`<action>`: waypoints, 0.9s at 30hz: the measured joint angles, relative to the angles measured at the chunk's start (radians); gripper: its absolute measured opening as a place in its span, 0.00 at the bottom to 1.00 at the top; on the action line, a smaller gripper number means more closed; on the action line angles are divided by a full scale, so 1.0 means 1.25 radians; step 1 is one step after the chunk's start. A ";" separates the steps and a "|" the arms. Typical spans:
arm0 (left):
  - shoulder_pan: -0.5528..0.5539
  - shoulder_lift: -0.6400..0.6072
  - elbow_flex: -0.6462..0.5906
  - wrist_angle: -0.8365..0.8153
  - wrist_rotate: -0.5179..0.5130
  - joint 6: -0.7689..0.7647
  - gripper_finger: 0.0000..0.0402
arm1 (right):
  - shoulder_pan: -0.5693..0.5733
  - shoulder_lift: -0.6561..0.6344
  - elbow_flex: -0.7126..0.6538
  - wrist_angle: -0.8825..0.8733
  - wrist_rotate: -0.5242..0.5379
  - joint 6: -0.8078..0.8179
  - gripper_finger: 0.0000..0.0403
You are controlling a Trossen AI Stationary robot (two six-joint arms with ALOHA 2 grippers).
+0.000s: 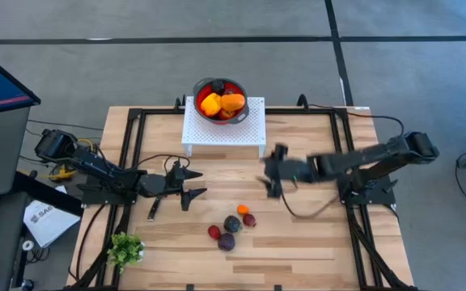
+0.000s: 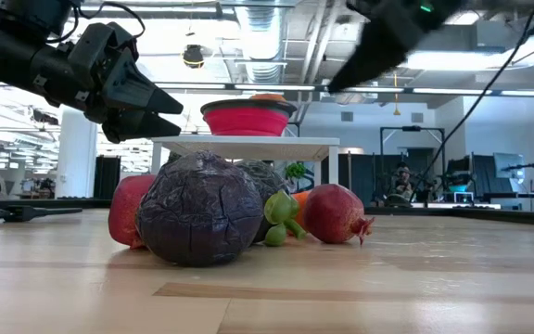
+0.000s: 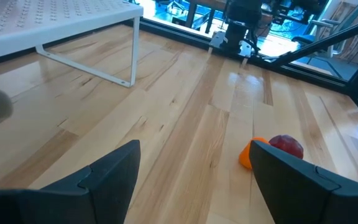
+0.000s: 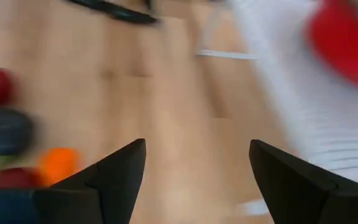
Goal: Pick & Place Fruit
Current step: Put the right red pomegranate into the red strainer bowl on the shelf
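Note:
Several small fruits lie in a cluster on the wooden table near its front middle: an orange one (image 1: 243, 210), two red ones (image 1: 249, 219) (image 1: 214, 232), a dark olive one (image 1: 233, 224) and a maroon one (image 1: 226, 241). A red bowl (image 1: 220, 99) with yellow and orange fruit in it stands on a white perforated stand (image 1: 225, 128) at the far edge. My left gripper (image 1: 199, 183) hovers open left of the cluster, with nothing between its fingers (image 3: 194, 168). My right gripper (image 1: 269, 174), blurred, hangs open between the stand and the cluster, also holding nothing (image 4: 197, 168).
A green plant sprig (image 1: 124, 248) lies at the table's near left corner. A black frame rail (image 1: 128, 137) runs along the table's sides, and cables trail beside both arms. Bare wood lies between the stand and the fruit cluster.

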 joint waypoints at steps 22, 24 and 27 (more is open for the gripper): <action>0.029 0.000 0.000 0.009 0.000 -0.005 0.73 | 0.268 0.445 -0.100 0.540 0.008 0.309 0.70; 0.029 0.000 0.000 0.009 0.000 -0.008 0.73 | 0.263 0.462 -0.091 0.540 0.008 0.318 0.70; 0.029 0.000 0.000 0.009 0.000 -0.010 0.73 | 0.260 0.468 -0.090 0.538 0.008 0.346 0.70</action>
